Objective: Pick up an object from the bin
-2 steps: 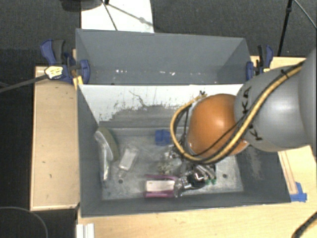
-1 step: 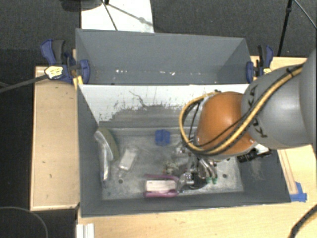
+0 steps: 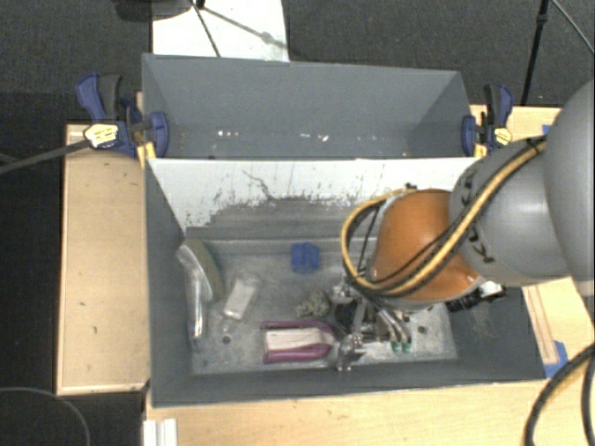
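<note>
Purple-and-white flat plastic pack point(image 3: 296, 342) lay by the front wall of the grey metal bin point(image 3: 297, 110), its right end just beside the gripper point(image 3: 357, 334). Whether the gripper was apart or together couldn't be told. Pack looked light, stiff and slick, so best pinched across the narrow right end.

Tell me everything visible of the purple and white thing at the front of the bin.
The purple and white thing is a flat oblong packet, glossy like plastic. A dark purple band runs along its far edge; the face below is pale. It lies flat on the bin floor, lengthwise along the front wall. The claw stands at its right end; whether they touch is unclear.
</note>
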